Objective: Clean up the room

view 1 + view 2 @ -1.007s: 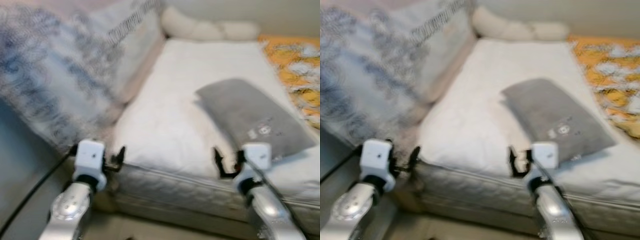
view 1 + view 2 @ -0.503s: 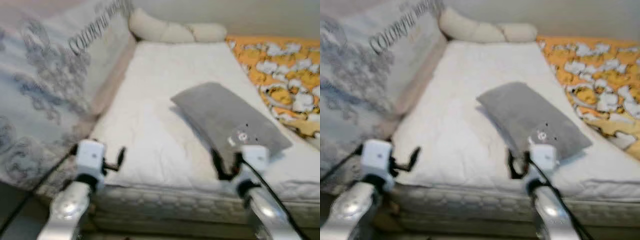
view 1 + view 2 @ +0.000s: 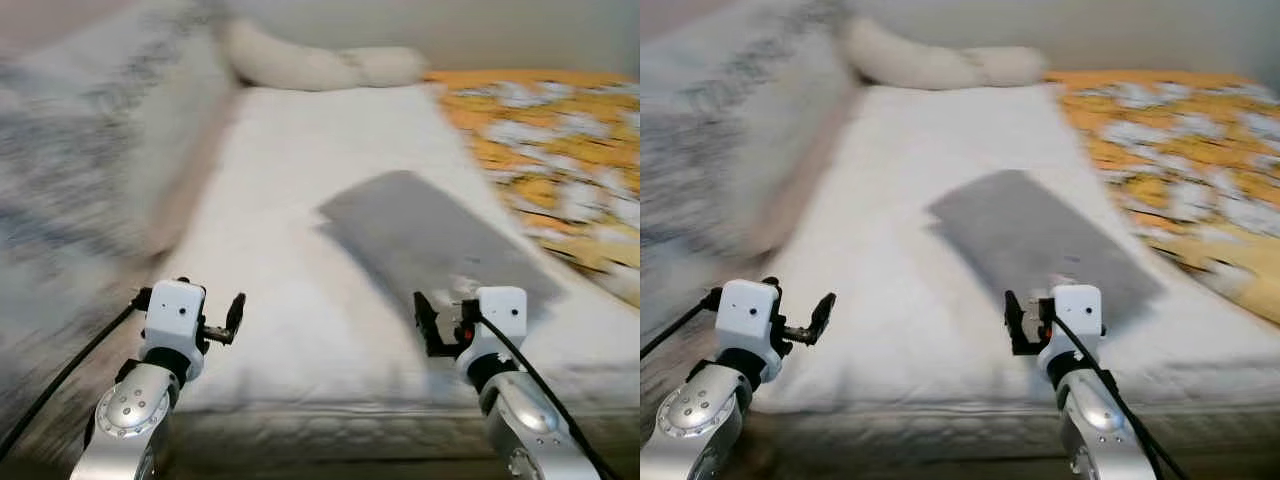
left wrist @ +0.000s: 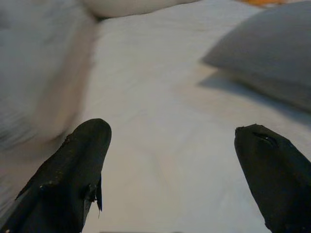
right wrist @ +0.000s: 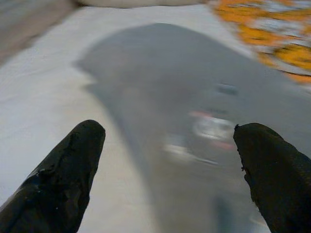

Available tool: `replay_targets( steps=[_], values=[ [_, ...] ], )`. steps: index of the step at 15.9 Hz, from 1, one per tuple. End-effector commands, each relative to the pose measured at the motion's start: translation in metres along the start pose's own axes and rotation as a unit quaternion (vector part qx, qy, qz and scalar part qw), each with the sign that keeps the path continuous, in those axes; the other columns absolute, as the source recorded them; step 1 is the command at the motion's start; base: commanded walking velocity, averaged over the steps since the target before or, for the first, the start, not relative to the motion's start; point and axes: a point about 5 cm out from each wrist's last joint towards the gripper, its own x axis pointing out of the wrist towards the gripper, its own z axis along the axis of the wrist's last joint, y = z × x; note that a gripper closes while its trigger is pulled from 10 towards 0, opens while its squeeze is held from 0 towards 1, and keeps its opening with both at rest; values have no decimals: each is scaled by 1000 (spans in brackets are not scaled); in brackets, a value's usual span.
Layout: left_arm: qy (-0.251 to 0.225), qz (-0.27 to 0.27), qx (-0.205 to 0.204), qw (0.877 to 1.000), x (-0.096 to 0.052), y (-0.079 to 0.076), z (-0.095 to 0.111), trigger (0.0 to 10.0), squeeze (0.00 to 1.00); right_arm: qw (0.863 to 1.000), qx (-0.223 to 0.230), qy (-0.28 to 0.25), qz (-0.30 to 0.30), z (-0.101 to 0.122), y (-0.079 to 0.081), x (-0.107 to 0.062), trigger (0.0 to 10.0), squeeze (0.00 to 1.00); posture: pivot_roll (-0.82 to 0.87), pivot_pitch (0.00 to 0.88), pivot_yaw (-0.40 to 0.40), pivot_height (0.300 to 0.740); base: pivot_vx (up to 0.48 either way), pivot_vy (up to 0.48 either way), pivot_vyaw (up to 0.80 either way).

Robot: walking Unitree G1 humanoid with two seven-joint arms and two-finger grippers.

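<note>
A bed [image 3: 300,250] with a white quilted mattress cover runs away from the robot, its near edge just in front of both arms. The head views are blurred by motion.

A grey pillow [image 3: 430,240] lies flat on the mattress, set at a slant, toward the right side of the bed and closer to the near edge than to the far end. A small pale mark shows near its near corner, too smeared to read.

Along the bed's right side lies an orange and white patterned blanket [image 3: 560,150], touching or just beside the pillow's right edge; which of the two cannot be told. At the far end of the bed a long cream bolster [image 3: 320,68] lies crosswise. Against the bed's left edge leans a large pale cushion with blue-grey print [image 3: 90,180], badly blurred.

The left tool [image 3: 236,312] is held above the near left part of the mattress, its two black fingers [image 4: 73,179] spread wide apart with nothing between them; the wrist view looks over bare white cover toward the pillow.

The right tool [image 3: 425,322] hovers near the pillow's near corner, its fingers [image 5: 58,179] also spread wide and gripping nothing, with the grey pillow surface lying beyond them.
</note>
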Motion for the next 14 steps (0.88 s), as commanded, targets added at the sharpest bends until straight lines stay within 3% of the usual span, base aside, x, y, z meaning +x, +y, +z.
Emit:
replay_targets(
  steps=[1,11,14],
  values=[
    [-11,-16,-1,1000,3,-7,5,10000,0,1000,-9,-3,-13,1,-8,-1,10000,0,-15,0,24,740,274,0,-494],
    [-10,-13,-1,1000,2,-7,3,10000,0,1000,-16,-10,-1,4,-8,2,10000,0,-10,0,19,740,270,0,0],
    [-10,-8,1,1000,2,-6,3,10000,0,1000,-20,-11,5,4,-7,2,10000,0,-9,0,22,740,0,0,0]
  ],
)
